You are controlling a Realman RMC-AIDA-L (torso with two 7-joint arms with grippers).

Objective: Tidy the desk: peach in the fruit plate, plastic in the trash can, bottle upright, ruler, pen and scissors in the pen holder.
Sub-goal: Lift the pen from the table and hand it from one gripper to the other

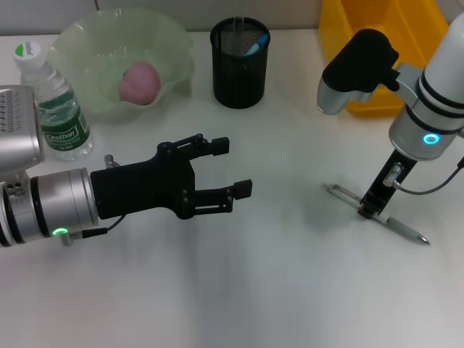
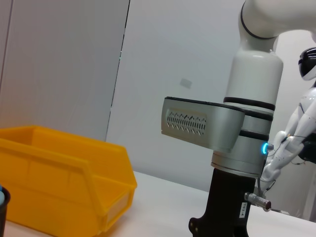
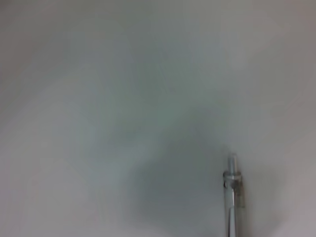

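A silver pen [image 1: 402,229] lies slantwise on the white desk at the right; its end [image 3: 232,170] shows in the right wrist view. My right gripper [image 1: 369,209] is down at the pen's middle. Left of centre, my left gripper [image 1: 232,168] hovers open over bare desk with nothing in it. The pink peach [image 1: 141,81] lies in the pale green fruit plate [image 1: 80,43] at the back left. Beside it the bottle [image 1: 56,109] stands upright. A blue-tipped item [image 1: 258,45] sticks out of the black mesh pen holder [image 1: 239,72]. No plastic, ruler or scissors show.
A yellow bin [image 1: 380,43] stands at the back right behind my right arm; the bin [image 2: 64,182] also shows in the left wrist view, with the right arm's wrist [image 2: 242,128] beside it.
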